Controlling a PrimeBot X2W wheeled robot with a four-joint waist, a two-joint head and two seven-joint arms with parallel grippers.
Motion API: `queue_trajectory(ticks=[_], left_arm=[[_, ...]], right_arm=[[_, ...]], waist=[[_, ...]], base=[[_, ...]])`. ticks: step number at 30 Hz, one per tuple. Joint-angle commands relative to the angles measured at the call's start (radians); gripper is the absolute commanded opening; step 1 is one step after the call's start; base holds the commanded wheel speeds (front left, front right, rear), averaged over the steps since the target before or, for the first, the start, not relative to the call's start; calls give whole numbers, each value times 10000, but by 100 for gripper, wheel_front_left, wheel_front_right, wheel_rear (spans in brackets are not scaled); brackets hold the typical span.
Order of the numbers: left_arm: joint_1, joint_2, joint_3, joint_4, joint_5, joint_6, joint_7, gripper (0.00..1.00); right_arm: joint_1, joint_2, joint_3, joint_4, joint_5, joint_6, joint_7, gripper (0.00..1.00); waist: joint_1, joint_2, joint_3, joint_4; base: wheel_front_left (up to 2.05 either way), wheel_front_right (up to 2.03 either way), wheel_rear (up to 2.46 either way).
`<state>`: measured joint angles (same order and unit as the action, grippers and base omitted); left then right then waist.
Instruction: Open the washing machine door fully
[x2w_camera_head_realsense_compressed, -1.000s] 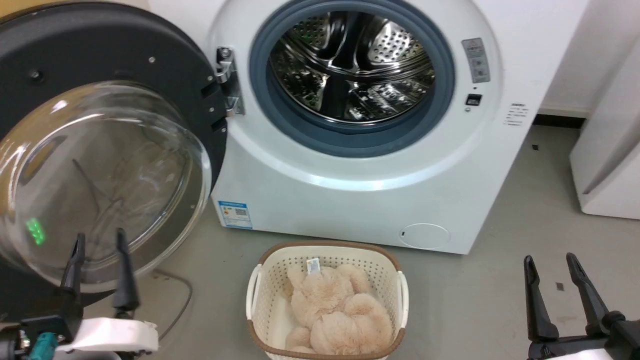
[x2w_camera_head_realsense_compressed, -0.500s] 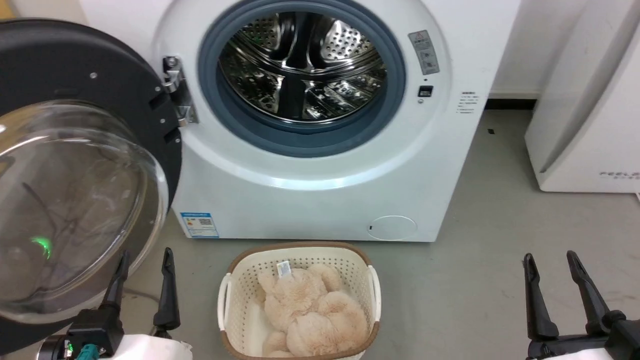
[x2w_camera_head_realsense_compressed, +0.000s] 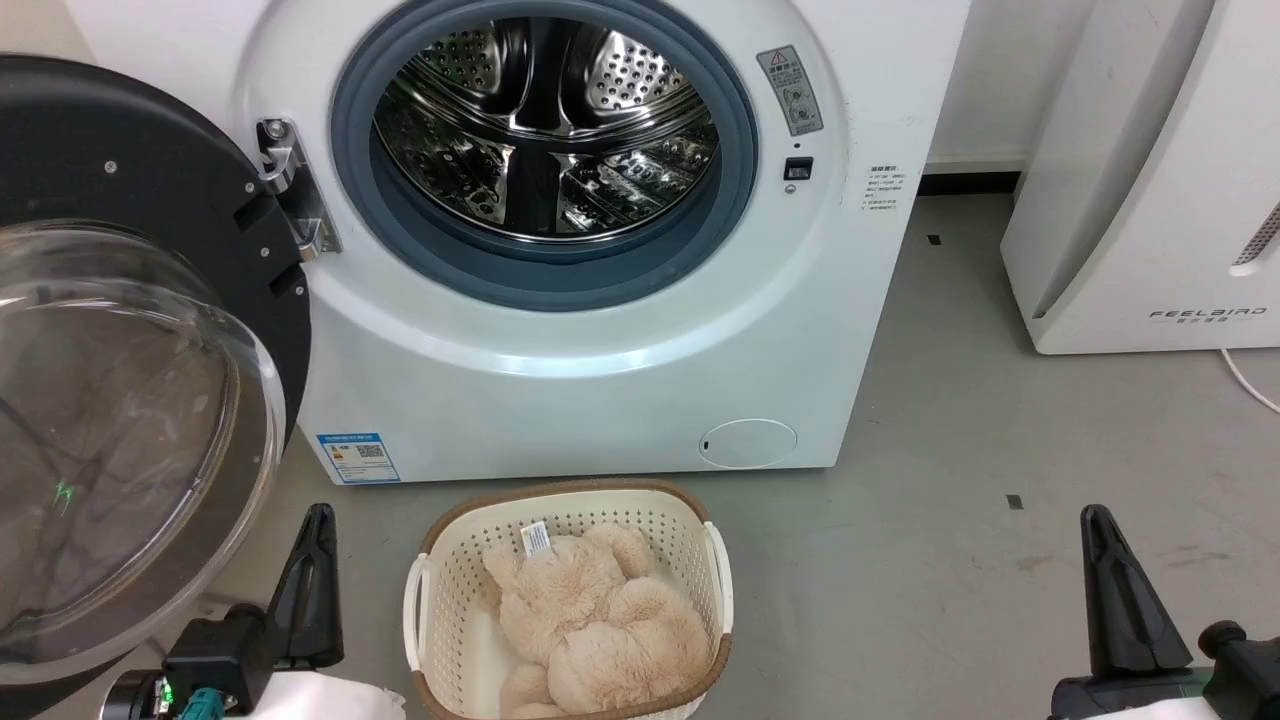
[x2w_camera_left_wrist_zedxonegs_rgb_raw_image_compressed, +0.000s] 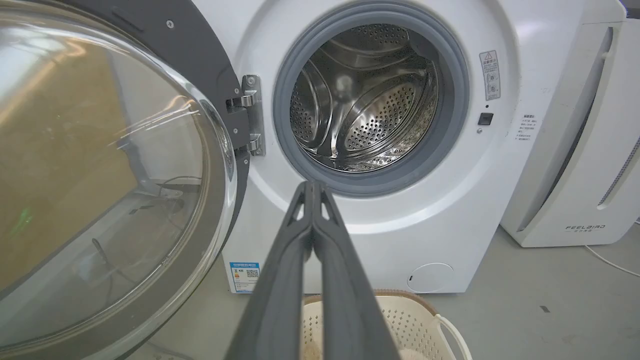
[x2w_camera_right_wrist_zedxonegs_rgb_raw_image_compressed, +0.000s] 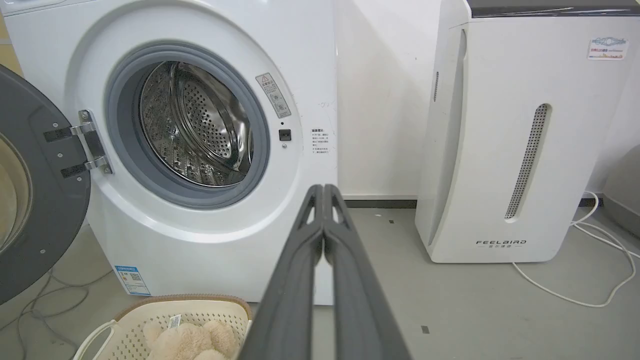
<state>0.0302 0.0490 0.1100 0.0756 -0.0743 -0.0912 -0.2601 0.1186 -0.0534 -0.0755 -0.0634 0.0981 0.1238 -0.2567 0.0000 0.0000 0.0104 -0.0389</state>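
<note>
Head view showed you the large round glossy black washing machine door (x2w_camera_head_realsense_compressed: 150, 200), bulging clear glass bowl at centre, standing wide on the metal hinge (x2w_camera_head_realsense_compressed: 295, 190) at the left edge of the big white front-loading washing machine (x2w_camera_head_realsense_compressed: 600, 350), the steel drum (x2w_camera_head_realsense_compressed: 545, 130) fully exposed, so I judged the opening done or nearly done. Your left gripper (x2w_camera_left_wrist_zedxonegs_rgb_raw_image_compressed: 312, 186) had its dark fingers pressed together on nothing, in front of the machine and near the door's lower rim but apparently apart from it. Your right gripper (x2w_camera_right_wrist_zedxonegs_rgb_raw_image_compressed: 324, 189), likewise closed and empty, sat off the machine's right front, well apart from the door.
</note>
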Motion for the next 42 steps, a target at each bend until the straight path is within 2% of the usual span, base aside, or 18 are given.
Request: queue_trajectory(ticks=[1,42], left_arm=[[-6,0,-21,-14,10,19,50,0],[-110,5,-399,-274,267,332,944,0]], right_arm=[[-24,1,14,13,-20,1,47,0],[-432,12,273,231,-357,25,931,0]], waist=[[0,0,-2,7],[0,0,-37,141]], base=[[0,0,0],[0,0,0]])
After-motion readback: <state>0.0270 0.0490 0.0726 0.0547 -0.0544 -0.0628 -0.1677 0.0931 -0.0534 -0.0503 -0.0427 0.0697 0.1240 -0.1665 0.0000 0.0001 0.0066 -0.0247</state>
